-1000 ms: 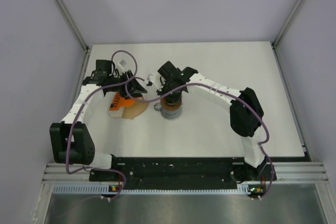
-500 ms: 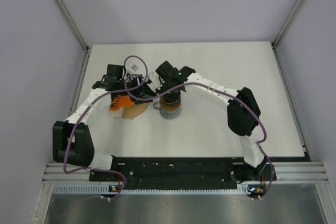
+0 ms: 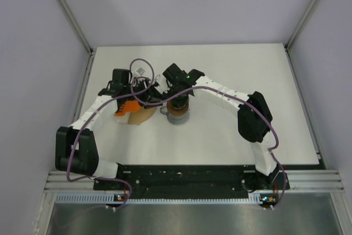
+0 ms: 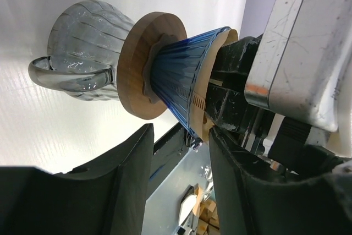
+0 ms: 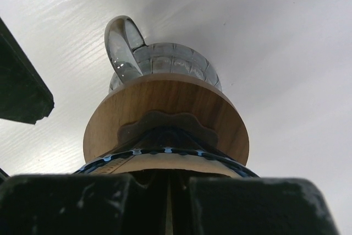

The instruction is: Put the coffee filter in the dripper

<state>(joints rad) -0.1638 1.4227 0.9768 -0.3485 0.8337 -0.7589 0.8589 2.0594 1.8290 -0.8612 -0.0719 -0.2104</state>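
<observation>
Well, our right pincer (image 5: 168, 191) is closed tight at the mouth of the dripper (image 4: 181, 75), with a thin strip of the coffee filter (image 4: 231, 32) caught between its fingers (only a tan sliver shows there). Right under that pincer the filter sits inside the blue cone, its edge peeking past the rim. Further below it come the wooden ring (image 4: 135, 64) and the glass mug (image 4: 82, 31). Our left pincer (image 4: 179, 136) stands about half open, holding nothing, with the dripper just ahead of its fingertips
</observation>
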